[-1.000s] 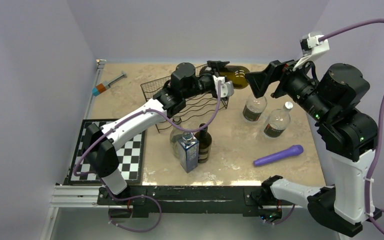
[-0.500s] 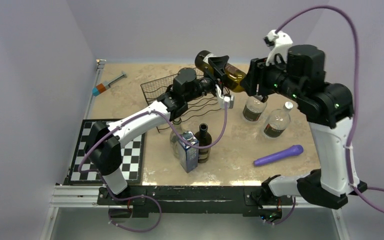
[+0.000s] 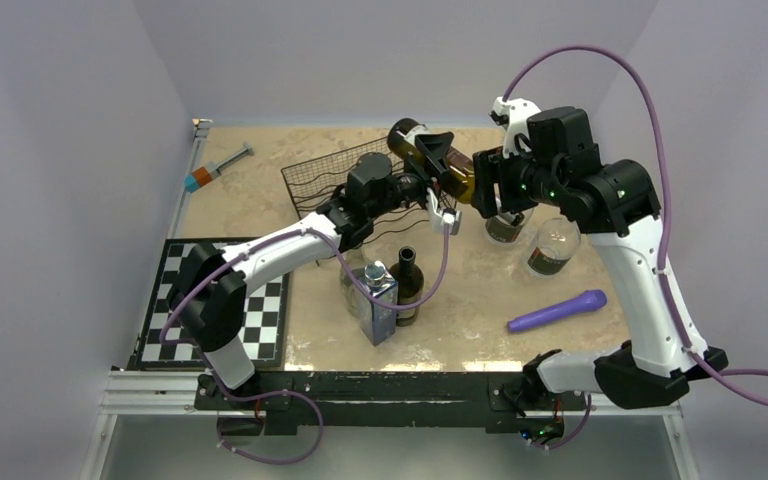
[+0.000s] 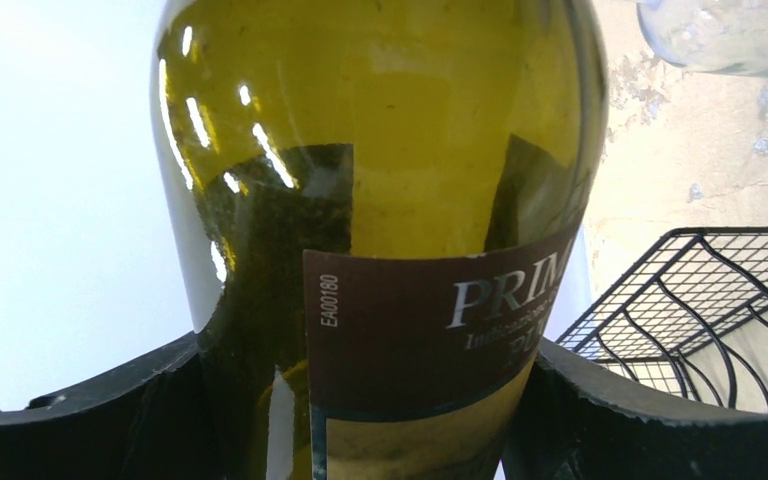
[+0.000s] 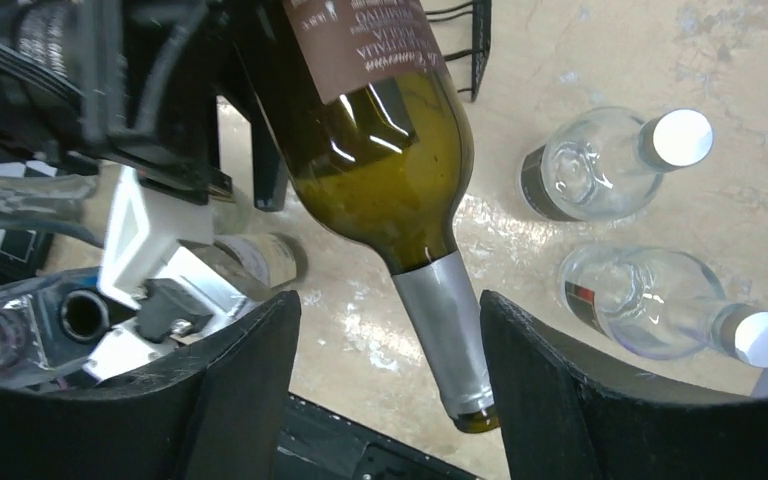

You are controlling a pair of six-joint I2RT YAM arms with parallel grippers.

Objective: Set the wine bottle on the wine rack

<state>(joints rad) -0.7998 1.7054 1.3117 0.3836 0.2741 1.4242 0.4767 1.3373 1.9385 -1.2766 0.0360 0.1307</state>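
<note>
The wine bottle [image 3: 459,180] is olive green with a dark label and a silver-foiled neck. It is held in the air, tilted, base toward the back left and neck toward the right. My left gripper [image 3: 436,162] is shut on its body, which fills the left wrist view [image 4: 380,150]. My right gripper [image 3: 490,185] is open, with its fingers on either side of the neck [image 5: 450,330]; the neck is near the right finger [image 5: 580,400], and I cannot tell if they touch. The black wire wine rack [image 3: 330,180] stands just left of the bottle, below my left arm.
Two clear bottles [image 3: 508,225] [image 3: 552,245] stand under the right arm. A purple tool [image 3: 558,310] lies at the front right. A dark bottle [image 3: 407,285] and a blue carton [image 3: 377,305] stand at front centre. There is a checkerboard [image 3: 260,310] at the left and a syringe [image 3: 218,165] at the back left.
My right arm has swung in from the right and come down so its open fingers straddle the bottle's neck. My left gripper has tilted the bottle, raising its base toward the back left.
</note>
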